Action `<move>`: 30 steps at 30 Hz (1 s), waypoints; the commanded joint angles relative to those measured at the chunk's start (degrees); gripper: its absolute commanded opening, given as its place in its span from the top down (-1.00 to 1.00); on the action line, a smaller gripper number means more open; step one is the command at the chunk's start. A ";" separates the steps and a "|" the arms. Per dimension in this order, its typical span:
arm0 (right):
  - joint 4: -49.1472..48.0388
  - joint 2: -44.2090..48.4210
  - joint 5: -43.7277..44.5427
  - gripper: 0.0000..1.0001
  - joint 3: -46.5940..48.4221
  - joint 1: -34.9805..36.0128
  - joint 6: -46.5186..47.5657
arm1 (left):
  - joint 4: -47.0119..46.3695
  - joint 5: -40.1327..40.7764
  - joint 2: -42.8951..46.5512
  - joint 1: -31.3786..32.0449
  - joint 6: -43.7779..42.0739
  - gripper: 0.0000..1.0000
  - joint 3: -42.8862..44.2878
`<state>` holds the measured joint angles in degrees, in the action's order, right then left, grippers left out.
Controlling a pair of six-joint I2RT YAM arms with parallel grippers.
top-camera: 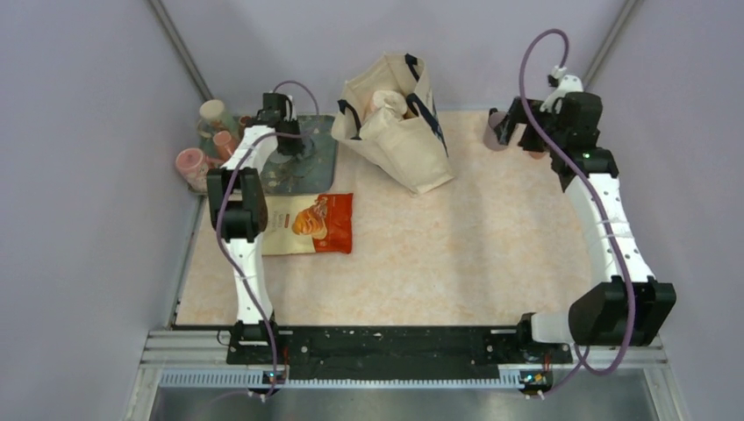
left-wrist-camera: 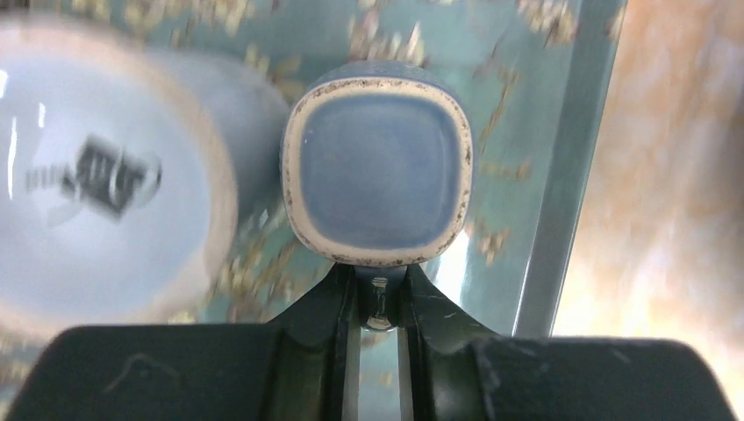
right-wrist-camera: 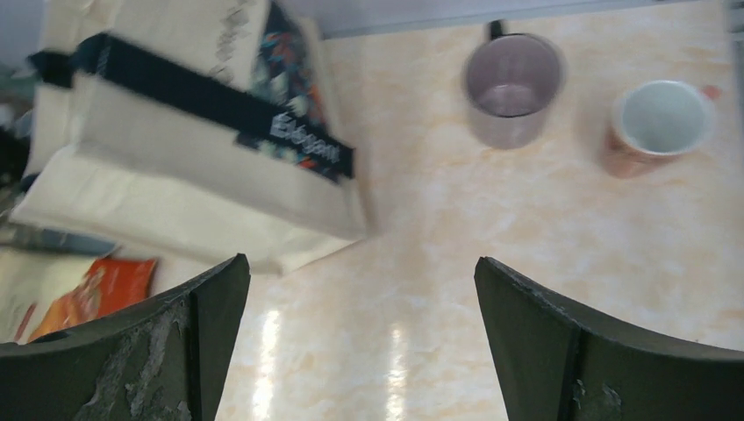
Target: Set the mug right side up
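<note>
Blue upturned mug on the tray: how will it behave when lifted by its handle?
Mug looks glazed ceramic: likely rigid, heavy, breakable. Glossy handle may slip in the left tool. Held off-centre, it'll probably swing.

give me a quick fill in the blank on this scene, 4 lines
1. The blue mug on the tray is ____ down.
2. The left gripper has that mug's ____ between its fingers.
3. The right gripper is wide ____.
4. The purple cup and the orange mug both stand ____.

Missing words: upside; handle; open; upright
</note>
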<state>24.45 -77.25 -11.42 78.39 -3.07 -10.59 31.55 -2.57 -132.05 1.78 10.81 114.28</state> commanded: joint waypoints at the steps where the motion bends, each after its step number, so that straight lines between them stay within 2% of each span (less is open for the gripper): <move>1: -3.65 2.39 -5.12 -0.98 -1.71 10.48 -3.22 | -0.31 -12.72 15.05 -3.33 0.08 1.00 -9.47; 4: -11.51 2.64 -13.07 -0.98 -4.57 17.11 -8.47 | -0.88 -19.61 23.63 -3.39 -0.52 1.00 -18.45; 8: -21.10 2.74 -12.83 -0.98 -8.36 25.92 -14.02 | -1.38 -23.71 33.19 -3.45 -0.61 1.00 -26.26; 12: -35.27 0.66 -10.70 -0.97 -13.93 34.46 -21.63 | 1.50 -30.65 38.47 -3.64 0.62 1.00 -29.27; 17: -55.14 -7.34 -10.16 -0.96 -16.36 41.94 -33.37 | 3.61 -39.71 43.89 -3.75 3.31 1.00 -30.06; 20: -68.70 -13.04 -10.03 -0.90 -17.15 43.29 -43.10 | 4.12 -42.84 47.07 -3.61 4.16 1.00 -30.11; 22: -74.34 -16.61 -9.68 -0.85 -15.96 43.41 -46.97 | 4.33 -44.45 49.00 -3.30 4.38 1.00 -30.52; 30: -78.45 -26.71 -10.43 -0.76 -7.33 43.41 -55.52 | 5.31 -48.63 53.35 -2.30 5.72 1.00 -31.81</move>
<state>-44.16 -101.80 -21.50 64.86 40.10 -59.53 38.68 -45.80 -81.89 -1.30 15.18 82.89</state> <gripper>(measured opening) 0.892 0.209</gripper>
